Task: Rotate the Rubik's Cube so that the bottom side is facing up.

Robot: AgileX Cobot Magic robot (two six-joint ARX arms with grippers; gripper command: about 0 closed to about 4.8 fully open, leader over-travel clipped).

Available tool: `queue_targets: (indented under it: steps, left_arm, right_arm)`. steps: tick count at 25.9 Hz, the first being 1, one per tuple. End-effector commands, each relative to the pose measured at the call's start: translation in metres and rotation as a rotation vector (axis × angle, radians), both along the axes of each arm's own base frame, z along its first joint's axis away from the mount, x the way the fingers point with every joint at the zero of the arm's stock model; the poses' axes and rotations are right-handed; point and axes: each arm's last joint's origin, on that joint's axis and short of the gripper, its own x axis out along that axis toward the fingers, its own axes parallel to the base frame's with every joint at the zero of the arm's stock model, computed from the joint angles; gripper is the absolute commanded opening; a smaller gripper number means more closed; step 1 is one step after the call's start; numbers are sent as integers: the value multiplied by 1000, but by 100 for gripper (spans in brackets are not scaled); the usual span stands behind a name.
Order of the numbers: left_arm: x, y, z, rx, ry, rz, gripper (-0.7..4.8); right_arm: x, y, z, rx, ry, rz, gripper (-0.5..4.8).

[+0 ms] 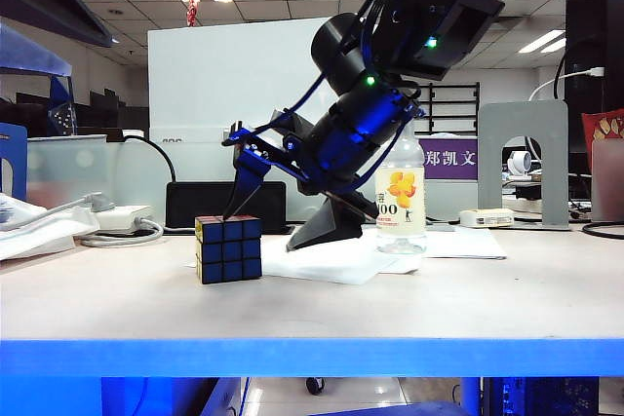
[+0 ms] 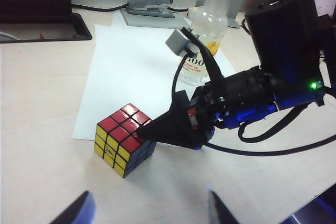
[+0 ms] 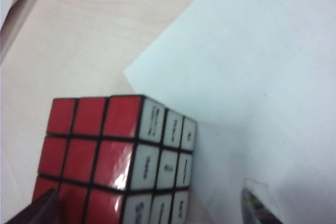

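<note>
The Rubik's Cube rests flat on the table by the corner of a white paper sheet. Its red face is up and its blue face is toward the exterior camera. My right gripper reaches down from the upper right and is open. One finger's tip is at the red top; the other finger is above the paper, apart from the cube. The right wrist view shows the cube's red and white faces between the right gripper's spread fingers. My left gripper hangs open short of the cube, holding nothing.
A clear plastic bottle stands on the paper just behind the right gripper. A grey stapler and a black case lie further back. Cables and a white adapter lie at the left. The table's blue front edge runs near the camera.
</note>
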Motion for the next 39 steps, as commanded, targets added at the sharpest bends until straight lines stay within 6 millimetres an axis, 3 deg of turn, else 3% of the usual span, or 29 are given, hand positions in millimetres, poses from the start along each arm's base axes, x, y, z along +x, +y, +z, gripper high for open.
queue_targets:
  steps: [1, 8, 13, 19, 23, 29, 39]
  left_arm:
    - [0, 0, 3, 2, -15, -1, 287]
    - [0, 1, 0, 16, 11, 14, 287]
    - [-1, 1, -1, 21, 21, 20, 287]
    - [-1, 1, -2, 24, 28, 20, 287]
    - [-1, 1, -2, 25, 27, 19, 287]
    - [-1, 1, -2, 31, 23, 17, 287]
    - [-1, 1, -2, 33, 26, 18, 287]
  right_arm:
    - [-1, 7, 3, 18, -44, 8, 436]
    - [-22, 42, 9, -15, -166, 49, 469]
    - [-26, 47, 9, -105, -248, 25, 473]
    - [-25, 51, -8, -137, -229, 19, 479]
    - [-34, 69, 0, -115, -290, 23, 479]
    - [-40, 79, 4, -137, -363, -40, 479]
    - [-35, 87, -13, -152, -351, -37, 479]
